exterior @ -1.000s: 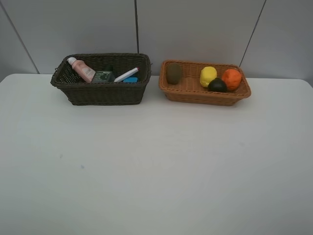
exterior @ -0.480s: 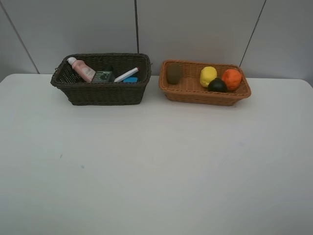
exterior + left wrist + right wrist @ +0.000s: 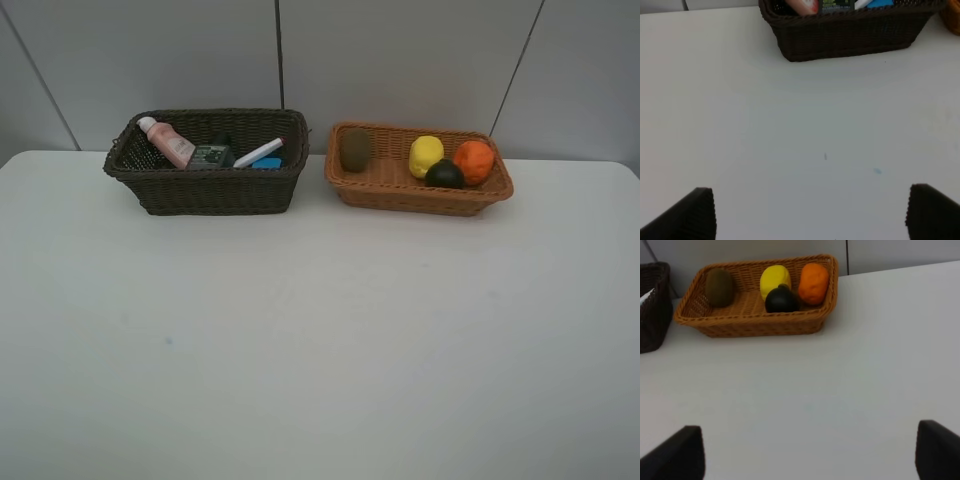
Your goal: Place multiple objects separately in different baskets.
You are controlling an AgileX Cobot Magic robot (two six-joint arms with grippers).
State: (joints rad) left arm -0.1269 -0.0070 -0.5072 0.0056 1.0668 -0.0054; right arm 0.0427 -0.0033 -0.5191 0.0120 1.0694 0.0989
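The dark brown basket at the back left holds the pink white-capped bottle, the dark rectangular bottle and the white marker; the black eraser is hidden. The light orange-tan basket at the back right holds the kiwi, lemon, mangosteen and orange. Neither arm shows in the exterior view. My left gripper is open and empty over bare table, short of the dark basket. My right gripper is open and empty, short of the tan basket.
The white table runs from the baskets to the front edge. A grey panelled wall stands right behind the baskets. A blue item lies beside the marker in the dark basket.
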